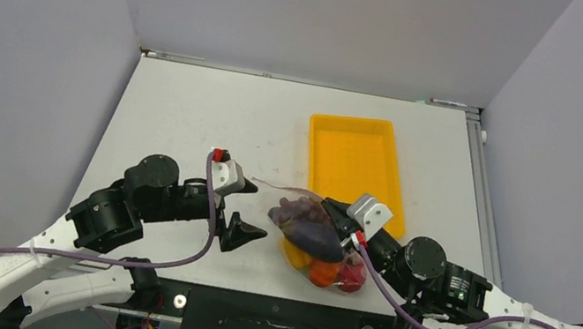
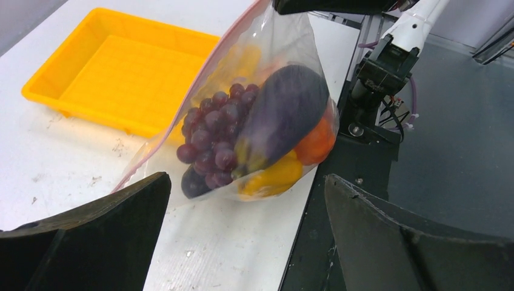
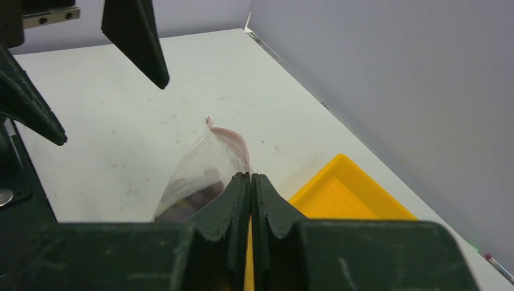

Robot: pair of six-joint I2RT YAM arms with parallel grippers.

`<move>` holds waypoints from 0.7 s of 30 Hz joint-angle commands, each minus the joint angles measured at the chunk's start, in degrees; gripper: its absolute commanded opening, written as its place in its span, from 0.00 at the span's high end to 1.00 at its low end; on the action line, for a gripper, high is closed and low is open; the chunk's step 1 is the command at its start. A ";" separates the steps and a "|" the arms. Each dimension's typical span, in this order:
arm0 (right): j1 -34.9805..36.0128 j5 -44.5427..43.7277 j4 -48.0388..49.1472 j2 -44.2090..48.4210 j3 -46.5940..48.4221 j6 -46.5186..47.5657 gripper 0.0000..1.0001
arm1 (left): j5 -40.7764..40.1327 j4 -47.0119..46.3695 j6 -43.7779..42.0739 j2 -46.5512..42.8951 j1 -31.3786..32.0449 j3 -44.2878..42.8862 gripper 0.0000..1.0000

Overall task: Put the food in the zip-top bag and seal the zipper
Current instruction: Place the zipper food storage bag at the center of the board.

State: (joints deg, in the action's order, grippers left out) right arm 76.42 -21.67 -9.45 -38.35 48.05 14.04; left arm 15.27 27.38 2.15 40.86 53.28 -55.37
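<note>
The yellow tray (image 1: 353, 121) shows nothing in it and the food (image 1: 308, 230) sits inside the zip-top bag (image 1: 299, 206), so you are most likely on the sealing step. The bag hangs in the air just off the tray's near-left corner, bulging with grapes, an eggplant and orange and yellow pieces. Your right gripper (image 3: 250, 182) is clamped shut on the bag's mouth edge at the end nearest the tray, holding that corner up. Your left gripper (image 1: 252, 210) stands wide open on the bag's far side from the tray, touching nothing. The zipper (image 3: 233, 138) runs from the pinch away from the tray, its free end in the air near your left gripper's open fingers; the loaded bottom sags away from the tray, toward the arms' bases. You cannot tell whether the strip is pressed shut along its length. Next, it seems, you should close the left fingers on the strip and slide along it while the right holds firm.
</note>
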 commanded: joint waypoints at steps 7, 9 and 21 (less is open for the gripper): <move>-0.41 12.28 5.42 -0.57 5.46 -2.38 0.95 | 4.43 -7.72 -0.65 2.14 0.08 -2.86 0.04; -0.47 13.57 5.50 -0.66 5.79 -2.56 0.95 | 4.54 -8.41 -0.60 2.20 0.06 -2.66 0.04; -0.44 21.11 7.53 -1.82 6.48 -5.06 0.95 | 10.57 -11.37 0.22 3.76 0.07 0.55 0.04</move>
State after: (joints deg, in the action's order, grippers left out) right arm 76.42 -4.10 -10.31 -40.64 50.57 10.37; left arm 21.78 19.99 2.28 43.77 53.28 -55.59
